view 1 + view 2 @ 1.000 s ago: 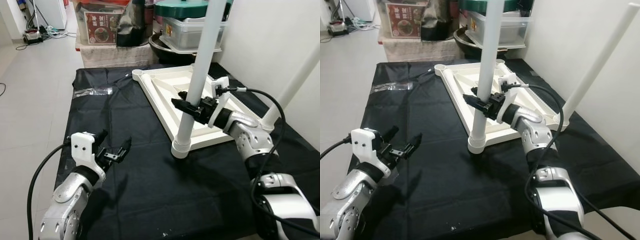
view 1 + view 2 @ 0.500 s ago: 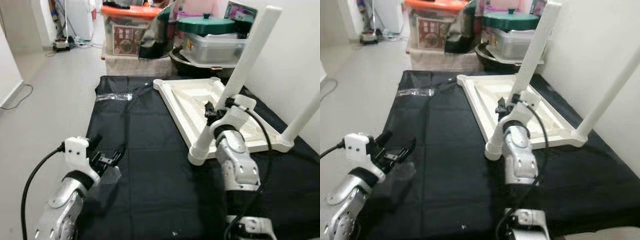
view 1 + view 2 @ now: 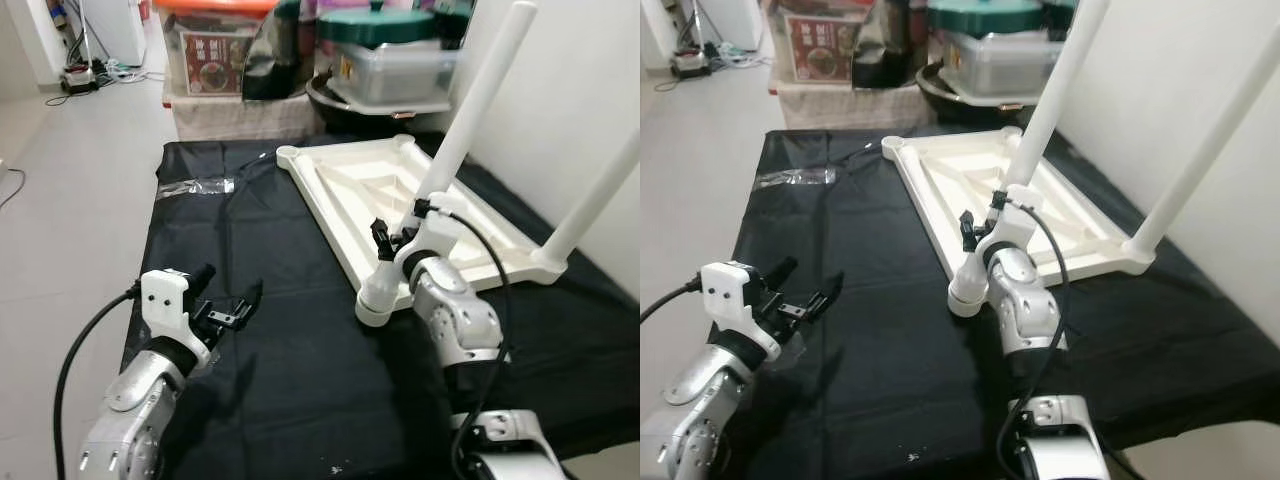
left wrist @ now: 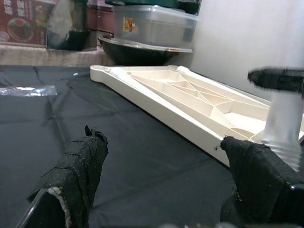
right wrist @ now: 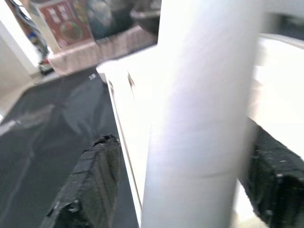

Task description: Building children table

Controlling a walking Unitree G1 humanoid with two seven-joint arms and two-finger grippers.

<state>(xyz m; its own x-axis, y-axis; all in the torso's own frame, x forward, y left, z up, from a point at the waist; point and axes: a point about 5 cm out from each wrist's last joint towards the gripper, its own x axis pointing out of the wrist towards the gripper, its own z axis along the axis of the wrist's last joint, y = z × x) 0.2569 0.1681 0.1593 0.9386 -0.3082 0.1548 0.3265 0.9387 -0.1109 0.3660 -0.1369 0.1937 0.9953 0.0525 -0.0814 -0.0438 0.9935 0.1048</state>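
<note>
Left gripper (image 3: 228, 312) hangs low over the black cloth (image 3: 290, 380), fingers apart, empty, same as a second ago. Right gripper (image 3: 397, 232), fingers spread round the near table leg (image 3: 440, 175) but not clamped, now sits lower on it. That leg leans more than before, so probably unseated. Upturned tabletop (image 3: 345, 180) lies beyond; second leg (image 3: 600, 195) stands at its right corner.

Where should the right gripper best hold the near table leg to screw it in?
Low on the round shaft of the near leg, just above its socket, coming from the robot's side as the right gripper does; the fingers straddle it.
</note>
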